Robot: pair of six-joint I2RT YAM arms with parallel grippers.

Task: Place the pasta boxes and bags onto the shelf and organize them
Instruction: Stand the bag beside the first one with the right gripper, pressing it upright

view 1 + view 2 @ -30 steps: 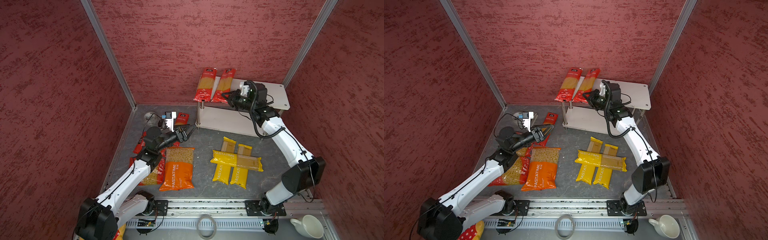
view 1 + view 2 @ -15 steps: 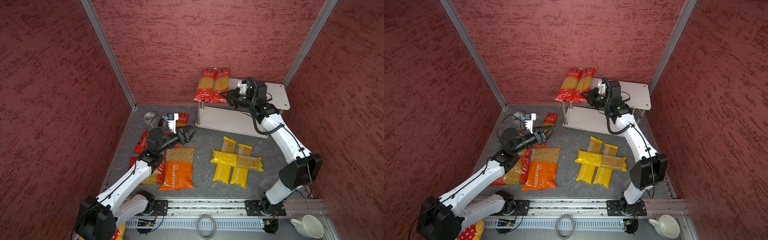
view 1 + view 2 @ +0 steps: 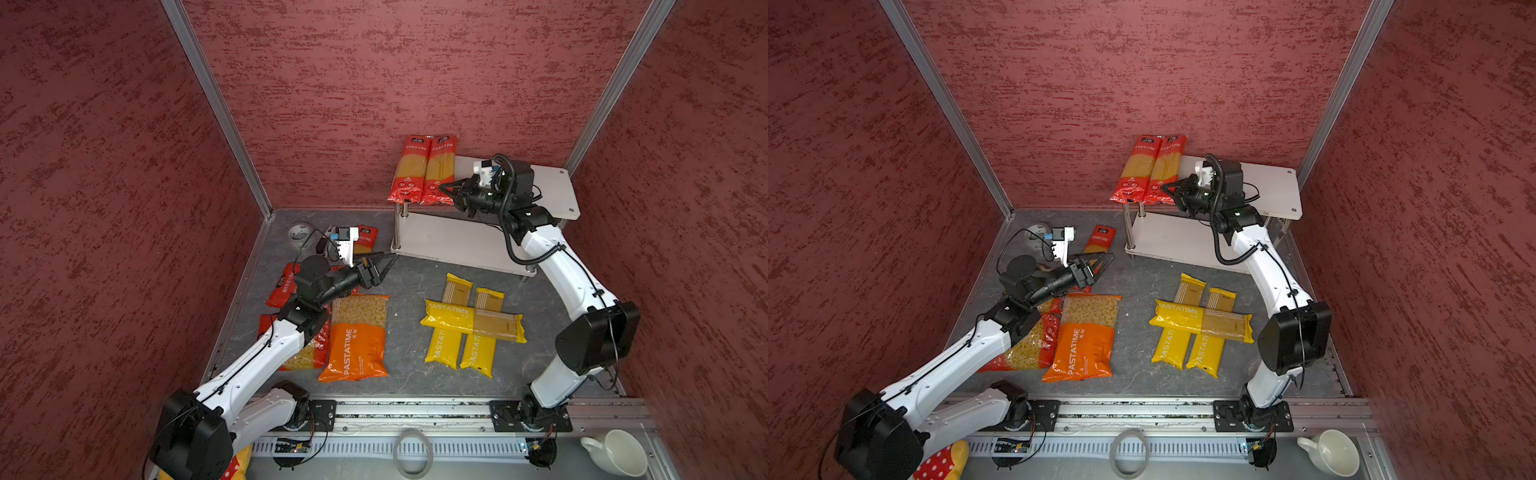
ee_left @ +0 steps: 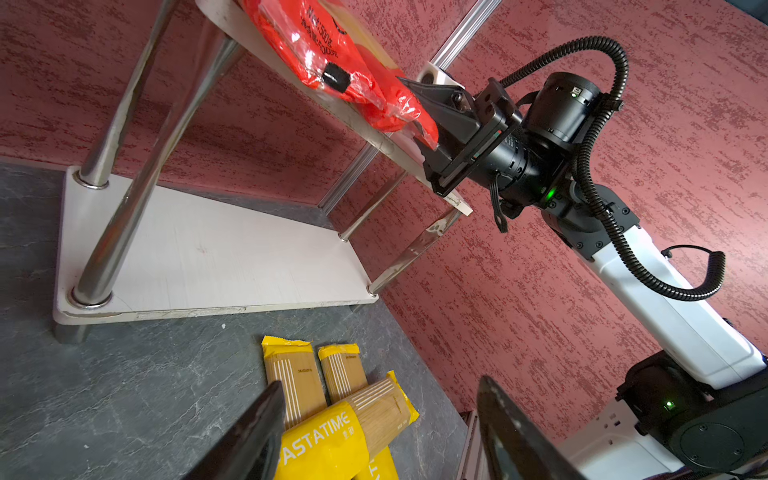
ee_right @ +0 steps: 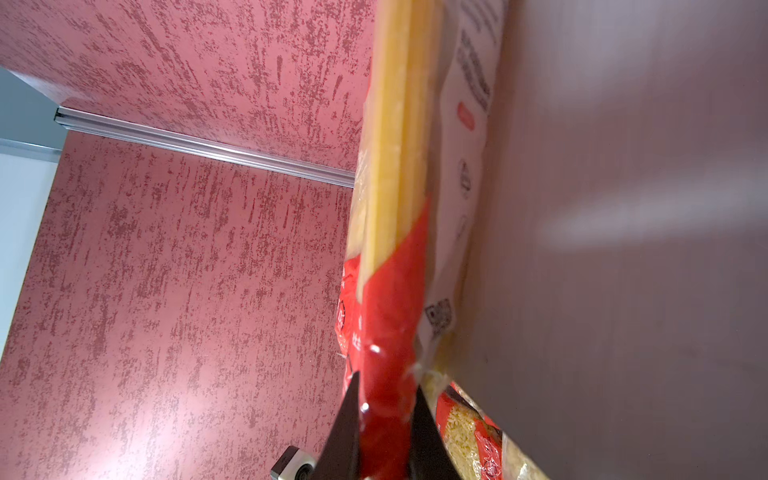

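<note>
Presently a red spaghetti pack (image 3: 441, 166) is clamped in the right claw (image 3: 448, 190) on the far shelf (image 3: 552, 195); release is likely needed next. The left claw (image 3: 384, 262) is spread apart, empty.

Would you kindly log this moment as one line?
right gripper: shut on red pack, on shelf | left gripper: open, empty | yellow packs: unshelved

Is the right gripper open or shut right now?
Shut. The right gripper pinches the red end of a red spaghetti pack resting on the shelf's top tier.
</note>
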